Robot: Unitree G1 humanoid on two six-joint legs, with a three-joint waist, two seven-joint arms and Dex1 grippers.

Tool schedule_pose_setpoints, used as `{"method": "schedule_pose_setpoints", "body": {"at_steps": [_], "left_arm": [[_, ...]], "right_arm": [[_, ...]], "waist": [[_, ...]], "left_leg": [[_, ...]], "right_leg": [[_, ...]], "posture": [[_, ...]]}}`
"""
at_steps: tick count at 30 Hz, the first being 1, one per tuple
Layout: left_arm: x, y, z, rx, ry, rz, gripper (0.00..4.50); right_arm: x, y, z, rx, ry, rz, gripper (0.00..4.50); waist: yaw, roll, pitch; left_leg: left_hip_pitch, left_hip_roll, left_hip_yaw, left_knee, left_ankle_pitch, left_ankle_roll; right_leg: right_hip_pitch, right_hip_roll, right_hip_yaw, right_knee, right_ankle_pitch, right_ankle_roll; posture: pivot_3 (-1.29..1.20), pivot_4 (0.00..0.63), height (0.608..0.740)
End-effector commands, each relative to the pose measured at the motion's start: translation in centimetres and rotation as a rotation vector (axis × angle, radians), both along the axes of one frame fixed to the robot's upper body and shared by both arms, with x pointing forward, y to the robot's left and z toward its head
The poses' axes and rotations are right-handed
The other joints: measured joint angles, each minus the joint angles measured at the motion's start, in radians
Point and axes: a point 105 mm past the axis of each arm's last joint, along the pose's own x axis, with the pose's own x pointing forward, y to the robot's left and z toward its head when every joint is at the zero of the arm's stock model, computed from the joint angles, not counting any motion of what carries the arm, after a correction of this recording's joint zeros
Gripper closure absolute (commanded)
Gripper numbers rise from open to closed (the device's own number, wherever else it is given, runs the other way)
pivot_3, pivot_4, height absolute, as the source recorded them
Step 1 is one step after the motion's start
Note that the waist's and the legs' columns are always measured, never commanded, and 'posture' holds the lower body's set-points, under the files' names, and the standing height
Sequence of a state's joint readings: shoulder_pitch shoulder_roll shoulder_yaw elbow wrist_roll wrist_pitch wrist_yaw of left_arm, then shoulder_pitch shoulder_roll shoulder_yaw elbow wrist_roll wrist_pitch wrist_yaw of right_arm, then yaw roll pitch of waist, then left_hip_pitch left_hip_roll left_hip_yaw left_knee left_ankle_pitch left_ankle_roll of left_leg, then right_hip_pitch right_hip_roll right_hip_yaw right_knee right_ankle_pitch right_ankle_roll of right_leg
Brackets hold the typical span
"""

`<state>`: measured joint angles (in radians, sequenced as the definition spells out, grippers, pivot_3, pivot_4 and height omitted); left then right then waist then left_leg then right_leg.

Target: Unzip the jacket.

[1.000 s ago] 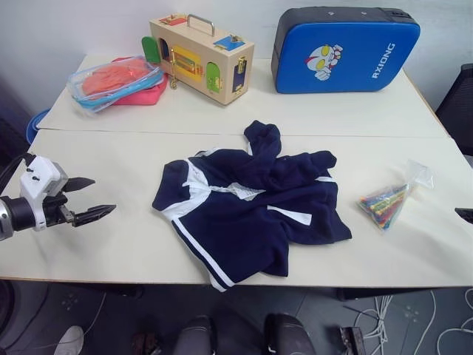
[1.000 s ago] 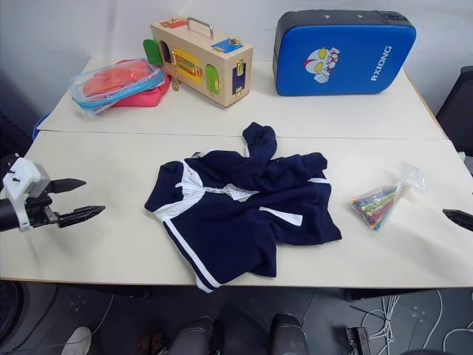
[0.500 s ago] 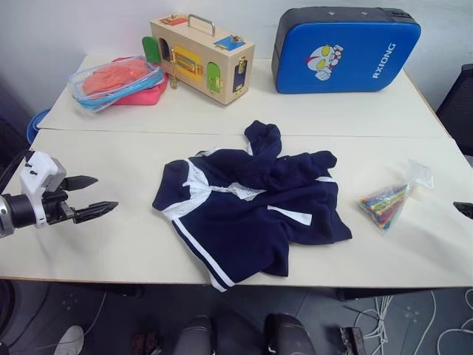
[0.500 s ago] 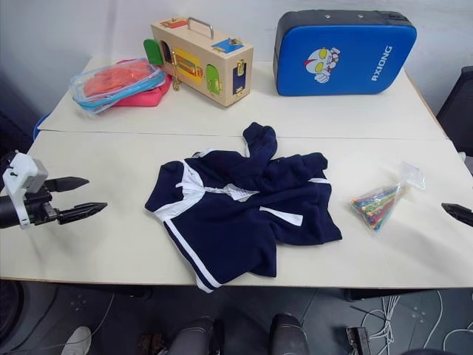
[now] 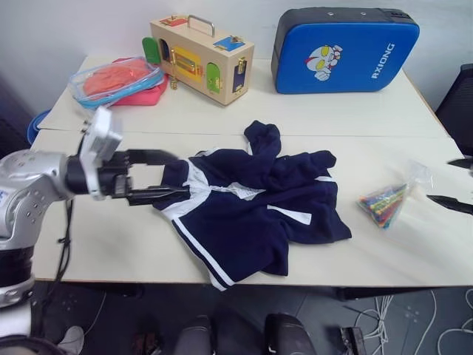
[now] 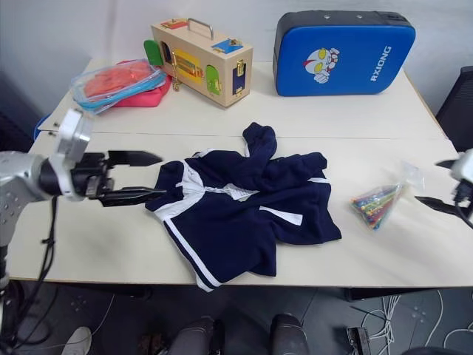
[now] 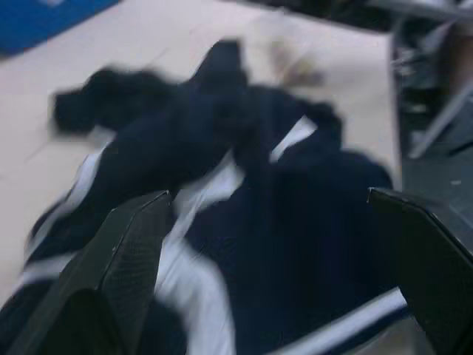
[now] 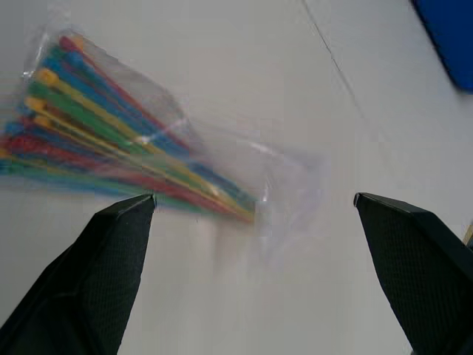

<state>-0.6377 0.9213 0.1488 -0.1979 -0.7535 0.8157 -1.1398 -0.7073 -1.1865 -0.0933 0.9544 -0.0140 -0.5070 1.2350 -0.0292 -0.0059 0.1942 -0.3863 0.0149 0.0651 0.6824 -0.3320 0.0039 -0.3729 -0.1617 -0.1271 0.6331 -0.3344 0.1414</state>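
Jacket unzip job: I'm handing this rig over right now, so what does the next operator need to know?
Left gripper: open, empty, at the jacket's white-panelled edge. Right gripper: open, empty, beside the bag of coloured sticks.
Jacket: crumpled in the middle of the near table, with its white stripes showing.
Done: nothing gripped yet; whether the zipper is done up cannot be told.
Left: find the zipper, hold the fabric, pull it open.

Navy jacket (image 5: 255,211) with white stripes, crumpled flat on table centre, white zipper at chest
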Motion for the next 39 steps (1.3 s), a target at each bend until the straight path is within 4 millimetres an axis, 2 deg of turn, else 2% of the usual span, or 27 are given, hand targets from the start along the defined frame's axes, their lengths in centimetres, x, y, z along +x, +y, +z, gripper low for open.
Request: {"method": "schedule_pose_setpoints", "body": {"at_steps": [1,5,7,10,14,19,22,27,29,34,39], "left_arm": [[-1.2,-2.8,0.7,0.015,-0.002,-0.151,0.01],[-1.0,-5.0,0.4,0.035,-0.018,-0.227,0.01],[-0.7,-5.8,0.0,0.049,-0.031,-0.251,0.01],[-0.6,-6.6,0.0,0.049,-0.054,-0.275,0.01],[-0.3,-7.0,0.1,0.036,-0.071,-0.275,0.01],[0.0,-6.7,-0.2,0.037,-0.079,-0.253,0.01],[0.0,-7.0,0.0,0.029,-0.088,-0.256,0.01],[0.5,-7.6,0.0,0.013,-0.107,-0.251,0.01],[0.6,-7.8,0.2,0.001,-0.111,-0.253,0.01],[0.9,-8.2,0.3,-0.008,-0.117,-0.255,0.01],[1.0,-8.4,0.5,-0.015,-0.124,-0.253,0.01]], "right_arm": [[1.8,2.7,1.7,-0.302,-0.051,0.157,0.00],[3.3,5.2,1.9,-0.544,-0.003,0.301,0.00],[3.7,5.4,1.8,-0.691,0.051,0.346,0.00],[4.3,5.5,2.5,-0.790,0.082,0.359,0.00],[4.5,4.9,4.6,-0.898,0.080,0.324,0.00],[2.5,2.3,5.9,-0.999,0.197,0.279,0.00],[1.3,1.3,5.0,-0.991,0.280,0.287,0.00],[1.4,2.1,1.4,-0.905,0.311,0.370,0.00],[2.0,2.8,0.1,-0.866,0.293,0.384,0.00],[3.5,3.8,-1.0,-0.840,0.241,0.373,0.00],[4.0,4.4,-1.5,-0.817,0.242,0.373,0.00]], "waist": [[-0.006,0.000,0.000],[-0.008,0.001,0.000],[-0.005,0.001,0.000],[0.003,0.001,0.000],[0.002,0.002,0.001],[0.002,0.002,0.001],[0.002,0.002,0.001],[-0.002,0.002,0.001],[-0.006,0.003,0.002],[-0.006,0.004,0.002],[0.001,0.004,0.002]], "left_leg": [[0.000,0.000,0.000,0.000,0.000,0.000],[0.000,0.000,0.001,-0.001,0.000,0.000],[-0.001,0.000,0.001,0.000,0.000,0.000],[-0.003,-0.001,0.000,0.000,0.000,0.000],[-0.005,-0.001,-0.001,0.001,0.000,0.000],[-0.005,-0.001,-0.001,-0.001,0.000,0.000],[-0.005,-0.001,-0.001,0.000,0.000,0.000],[-0.004,0.000,-0.001,0.000,0.000,0.000],[-0.004,0.000,0.000,0.001,0.000,0.000],[-0.004,0.000,0.000,0.001,0.000,0.000],[-0.004,0.000,0.000,0.001,0.000,0.000]], "right_leg": [[-0.001,0.000,0.001,0.000,0.000,0.000],[-0.003,0.001,0.003,0.001,0.000,0.000],[-0.003,0.001,0.002,0.000,0.000,0.000],[-0.003,0.000,0.001,-0.001,0.000,0.000],[-0.003,0.000,-0.001,-0.002,0.000,0.000],[-0.004,0.000,-0.001,-0.003,0.000,0.000],[-0.004,0.000,-0.001,-0.003,0.000,0.000],[-0.003,0.000,-0.001,-0.002,0.000,0.000],[-0.003,0.000,0.000,-0.001,0.000,0.000],[-0.003,0.000,0.000,0.000,0.000,0.000],[-0.003,0.000,0.000,0.000,0.000,0.000]], "posture": [[0.00,0.150,0.740],[0.00,0.150,0.740],[0.00,0.150,0.740],[0.00,0.150,0.740],[0.00,0.150,0.740],[0.00,0.150,0.740],[0.00,0.150,0.740],[0.00,0.150,0.740],[0.00,0.150,0.740],[0.00,0.150,0.740],[0.00,0.150,0.740]]}}
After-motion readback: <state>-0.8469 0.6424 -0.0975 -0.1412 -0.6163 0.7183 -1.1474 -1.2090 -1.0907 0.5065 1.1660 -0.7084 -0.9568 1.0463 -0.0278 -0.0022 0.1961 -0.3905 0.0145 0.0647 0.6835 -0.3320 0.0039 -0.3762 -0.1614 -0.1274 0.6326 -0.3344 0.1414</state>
